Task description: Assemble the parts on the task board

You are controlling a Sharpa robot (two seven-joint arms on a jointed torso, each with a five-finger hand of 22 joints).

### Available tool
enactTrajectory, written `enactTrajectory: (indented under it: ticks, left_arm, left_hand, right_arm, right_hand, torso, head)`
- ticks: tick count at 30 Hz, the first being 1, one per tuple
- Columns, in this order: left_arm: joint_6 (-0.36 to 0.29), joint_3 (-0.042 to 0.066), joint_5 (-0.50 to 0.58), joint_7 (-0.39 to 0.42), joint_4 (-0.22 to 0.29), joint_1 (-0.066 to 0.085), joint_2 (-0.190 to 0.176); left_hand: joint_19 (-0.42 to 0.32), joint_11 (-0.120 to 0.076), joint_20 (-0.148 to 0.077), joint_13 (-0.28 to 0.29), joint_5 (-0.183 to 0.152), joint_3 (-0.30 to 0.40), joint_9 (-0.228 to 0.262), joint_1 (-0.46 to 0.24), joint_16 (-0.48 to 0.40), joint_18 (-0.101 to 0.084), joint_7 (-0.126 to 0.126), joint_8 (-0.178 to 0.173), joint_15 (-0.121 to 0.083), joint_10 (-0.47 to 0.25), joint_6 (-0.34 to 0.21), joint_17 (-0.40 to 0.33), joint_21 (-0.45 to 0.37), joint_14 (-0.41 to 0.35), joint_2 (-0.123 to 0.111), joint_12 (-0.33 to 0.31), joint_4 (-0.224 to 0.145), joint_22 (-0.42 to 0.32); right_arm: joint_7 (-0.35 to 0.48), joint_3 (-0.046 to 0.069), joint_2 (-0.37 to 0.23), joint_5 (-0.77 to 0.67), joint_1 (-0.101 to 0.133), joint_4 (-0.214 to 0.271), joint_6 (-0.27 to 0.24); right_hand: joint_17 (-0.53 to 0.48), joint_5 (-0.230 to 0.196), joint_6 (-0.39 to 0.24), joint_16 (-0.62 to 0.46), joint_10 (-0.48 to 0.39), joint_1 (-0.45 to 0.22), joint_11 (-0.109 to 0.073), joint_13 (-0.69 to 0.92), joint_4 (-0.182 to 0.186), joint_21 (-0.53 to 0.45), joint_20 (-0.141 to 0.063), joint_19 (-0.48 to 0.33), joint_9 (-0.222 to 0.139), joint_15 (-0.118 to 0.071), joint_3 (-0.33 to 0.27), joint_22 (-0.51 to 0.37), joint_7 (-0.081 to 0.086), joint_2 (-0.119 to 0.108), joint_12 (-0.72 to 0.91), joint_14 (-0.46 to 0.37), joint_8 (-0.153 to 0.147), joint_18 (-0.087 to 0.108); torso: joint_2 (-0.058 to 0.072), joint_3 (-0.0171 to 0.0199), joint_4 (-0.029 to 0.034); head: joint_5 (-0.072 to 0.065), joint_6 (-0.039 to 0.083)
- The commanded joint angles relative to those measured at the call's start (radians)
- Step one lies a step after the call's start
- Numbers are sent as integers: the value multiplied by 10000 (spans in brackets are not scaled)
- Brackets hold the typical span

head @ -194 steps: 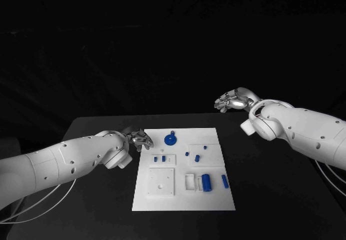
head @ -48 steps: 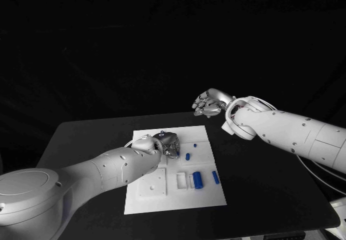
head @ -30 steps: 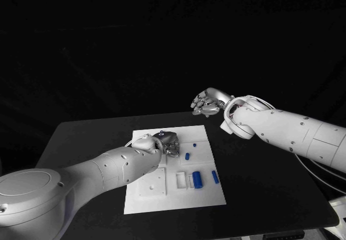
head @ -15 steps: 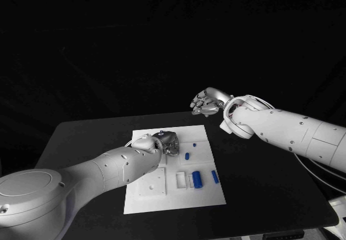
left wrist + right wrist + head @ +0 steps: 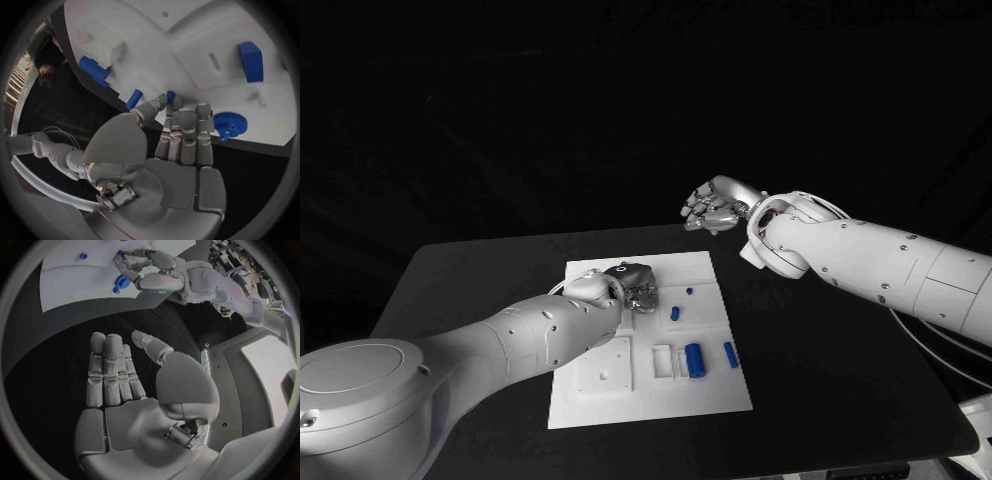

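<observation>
Left to right across the black tabletop (image 5: 473,270). The left hand (image 5: 630,286) hovers low over the far half of the white task board (image 5: 653,400), which lies at the middle of the tabletop. In the left wrist view its fingers (image 5: 186,135) are extended side by side, the thumb bent toward them, reaching at a small blue peg (image 5: 170,96) at the fingertips; whether the peg is pinched cannot be told. Just beside the fingers lies a blue gear (image 5: 229,123), near the board's far edge. Further blue parts rest on the board: a short cylinder (image 5: 675,312) at mid-board, and a larger block (image 5: 694,359) with a slim bar (image 5: 730,352) toward the near right corner. The right hand (image 5: 711,209) hangs raised beyond the board's far right corner, its fingers (image 5: 106,370) partly curled and holding nothing. Judged step: picking up the first small part. The next move probably calls for closing thumb and fingers on the peg, then lifting it straight toward its socket.
</observation>
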Motion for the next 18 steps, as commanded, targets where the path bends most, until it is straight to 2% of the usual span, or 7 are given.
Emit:
enactTrajectory:
  ticks: [1, 18]
  left_arm:
    - [161, -46, -211, -144, -52, -97, -67]
    - [-102, -46, -639, -130, 136, -84, -271]
  left_hand:
    - [0, -15, -156, -12, 49, 13, -14, 98, 55, 309, 7, 56, -38, 37, 72, 13, 36, 14, -6, 4, -77, 185]
    - [24, -23, -168, -34, 49, 36, -38, 143, 76, 300, -11, 81, -47, 83, 130, 18, 58, 28, -127, -1, -194, 183]
  right_arm:
    - [38, 5, -5, -19, 2, 16, 8]
    - [39, 5, -47, -19, 2, 38, 7]
  right_hand:
    - [15, 50, -24, 41, 87, -98, 8, -13, 3, 48, -74, -23, -13, -18, 52, 15, 51, -8, -35, 59, 1, 207]
    - [24, 65, -24, 41, 94, -105, 9, -13, 3, 49, -75, -22, -13, -18, 61, 21, 50, -14, -49, 58, 2, 207]
  torso:
    - [4, -5, -3]
    - [6, 7, -7]
  head:
    - [1, -7]
    - [10, -12]
